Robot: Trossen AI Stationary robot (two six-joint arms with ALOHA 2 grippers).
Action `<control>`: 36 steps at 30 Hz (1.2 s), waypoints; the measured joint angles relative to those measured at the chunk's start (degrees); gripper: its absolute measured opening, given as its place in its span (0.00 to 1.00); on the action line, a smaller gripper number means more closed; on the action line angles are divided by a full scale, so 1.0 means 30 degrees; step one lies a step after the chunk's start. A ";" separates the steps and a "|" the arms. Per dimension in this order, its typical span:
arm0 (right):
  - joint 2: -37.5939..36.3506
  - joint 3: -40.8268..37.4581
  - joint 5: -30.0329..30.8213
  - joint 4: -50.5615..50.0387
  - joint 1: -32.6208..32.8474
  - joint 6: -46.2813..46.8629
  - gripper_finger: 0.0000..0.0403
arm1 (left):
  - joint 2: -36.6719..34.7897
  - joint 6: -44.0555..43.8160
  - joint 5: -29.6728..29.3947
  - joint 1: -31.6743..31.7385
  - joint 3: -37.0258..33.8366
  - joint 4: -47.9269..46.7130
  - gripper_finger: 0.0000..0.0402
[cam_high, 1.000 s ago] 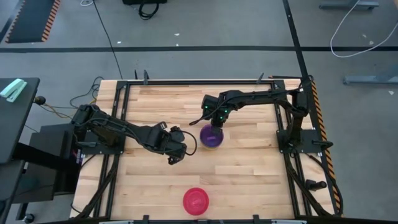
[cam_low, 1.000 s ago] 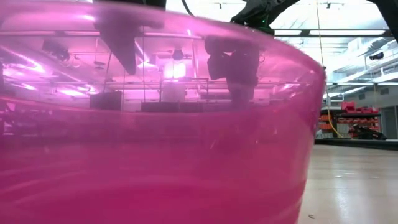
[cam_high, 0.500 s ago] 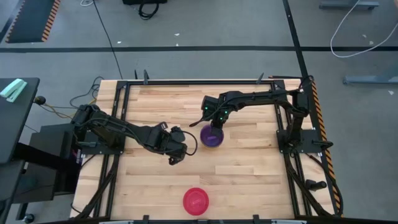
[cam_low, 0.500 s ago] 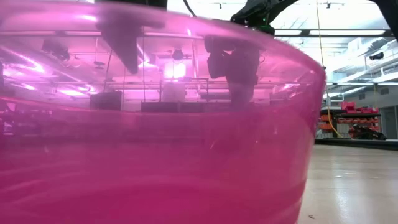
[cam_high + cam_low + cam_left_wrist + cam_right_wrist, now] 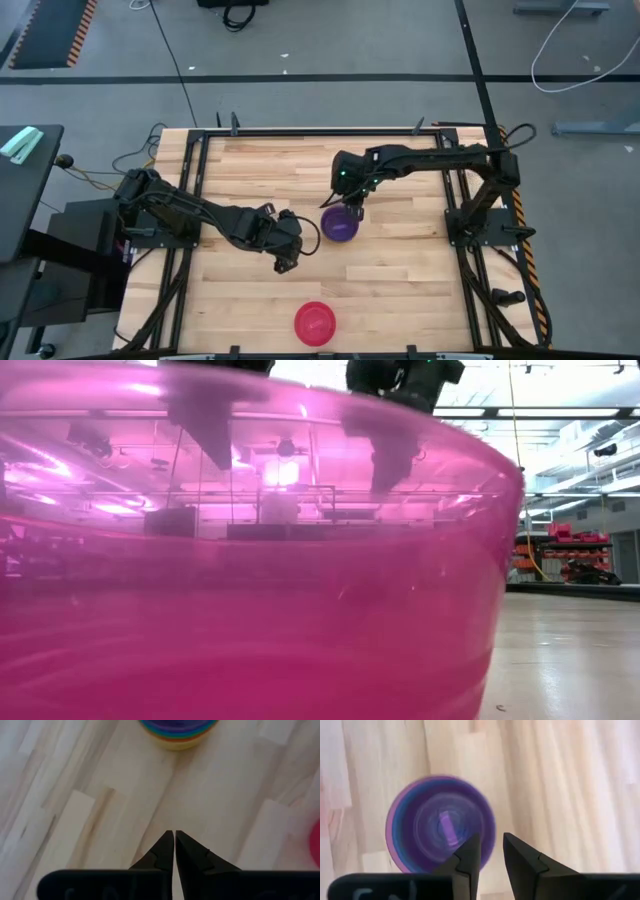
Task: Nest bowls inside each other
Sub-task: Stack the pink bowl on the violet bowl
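A stack of nested bowls (image 5: 340, 225) stands on its base at mid-table, purple on top. In the left wrist view the stack (image 5: 177, 731) shows purple, blue, green, yellow and orange rims. A single pink-red bowl (image 5: 314, 322) sits upright near the table's near edge and fills the low view (image 5: 250, 610). My right gripper (image 5: 491, 842) hovers over the stack's far rim, its fingers a little apart. My left gripper (image 5: 174, 834) is shut, well above bare wood left of the stack (image 5: 284, 264).
Bare wooden table (image 5: 400, 280) lies around the stack and between it and the pink-red bowl. A black metal frame (image 5: 300, 131) runs along the table's edges. The pink-red bowl hides most of the table in the low view.
My right gripper has risen off the purple-topped stack and drawn slightly toward the far edge; the stack stays where it was. My left gripper has shifted a little toward the near edge and the right, still shut.
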 joint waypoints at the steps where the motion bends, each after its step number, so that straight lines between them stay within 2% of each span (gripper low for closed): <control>1: -0.0301 0.0000 0.0114 -0.0005 -0.0007 0.0028 0.23 | 0.0000 0.0007 0.0025 -0.0065 0.0000 0.0122 0.07; 5: -0.1449 0.0000 0.0192 -0.0392 -0.0197 0.0200 0.23 | 0.0078 0.0051 0.0239 -0.0341 0.0000 0.0676 0.09; 11: -0.2458 0.0000 0.0290 -0.2275 0.0141 0.1331 0.23 | 0.1052 0.0257 0.2648 -0.1031 0.0000 0.2902 0.11; 18: -0.2599 0.0000 0.2618 -0.4047 0.2415 0.2515 0.23 | 0.3139 0.0255 0.5373 -0.2255 0.0000 0.5773 0.13; 26: -0.2599 -0.0195 0.3275 -0.4017 0.5422 0.3721 0.23 | 0.4136 -0.0633 0.6273 -0.2749 0.0000 0.7151 0.11; 32: -0.3009 -0.2052 0.4104 -0.3779 0.6729 0.4261 0.23 | 0.4282 -0.0226 0.7143 -0.3149 0.0002 0.8764 0.11; 36: -0.4533 -0.4309 0.4135 -0.2760 0.6870 0.5158 0.23 | 0.4291 -0.0262 0.7155 -0.3441 0.0000 0.8955 0.10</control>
